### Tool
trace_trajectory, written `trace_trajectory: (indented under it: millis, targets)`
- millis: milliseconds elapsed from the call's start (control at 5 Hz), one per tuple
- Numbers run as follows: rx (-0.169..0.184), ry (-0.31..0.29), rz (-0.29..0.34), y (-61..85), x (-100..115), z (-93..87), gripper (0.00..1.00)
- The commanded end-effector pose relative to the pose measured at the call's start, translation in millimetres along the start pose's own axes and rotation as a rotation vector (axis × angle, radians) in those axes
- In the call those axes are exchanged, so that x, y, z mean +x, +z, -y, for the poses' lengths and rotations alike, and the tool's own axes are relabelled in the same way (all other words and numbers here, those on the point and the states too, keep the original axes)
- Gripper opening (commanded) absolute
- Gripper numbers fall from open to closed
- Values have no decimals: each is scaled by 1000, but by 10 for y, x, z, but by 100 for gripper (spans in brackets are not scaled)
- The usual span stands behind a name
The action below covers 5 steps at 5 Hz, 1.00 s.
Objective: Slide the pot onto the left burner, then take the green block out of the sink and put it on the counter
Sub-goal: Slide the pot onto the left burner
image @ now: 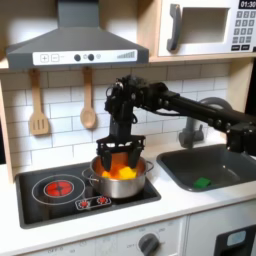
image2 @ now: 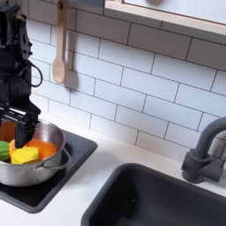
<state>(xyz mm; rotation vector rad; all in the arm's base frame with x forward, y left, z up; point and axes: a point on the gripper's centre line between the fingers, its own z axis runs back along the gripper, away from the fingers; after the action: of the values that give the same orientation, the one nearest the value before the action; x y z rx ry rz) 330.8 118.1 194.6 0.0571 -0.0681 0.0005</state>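
The shiny steel pot [image: 121, 180] [image2: 28, 161] stands on the right burner of the black cooktop and holds orange, yellow and green pieces. My gripper [image: 120, 157] [image2: 18, 124] hangs straight above it, open, with its dark fingers [image: 105, 156] spread and lowered into the pot. I cannot tell if they touch the rim. The green block [image: 203, 183] lies on the floor of the dark grey sink [image: 182, 166] [image2: 159, 205], at the first exterior view's right. The cream counter [image: 190, 203] [image2: 106, 154] runs around cooktop and sink.
The left burner [image: 59, 187] glows red and is bare. Two wooden utensils [image: 88, 112] [image2: 60, 48] hang on the tiled wall behind. A dark faucet [image2: 206, 150] stands behind the sink. A hood and microwave [image: 205, 25] sit overhead.
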Motion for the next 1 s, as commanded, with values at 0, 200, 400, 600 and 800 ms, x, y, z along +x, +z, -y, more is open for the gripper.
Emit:
trace_trajectory:
  millis: [0,200,400,600,800]
  targets:
    - [4,9,-15,-115,-34,26,100]
    - [-1,4,-24,-146,-13,87,100]
    - [13,8,-26,-187,-16,71,100]
    - [21,18,-27,-233,-16,34,100]
    - [44,19,-15,-236,18,-4,100]
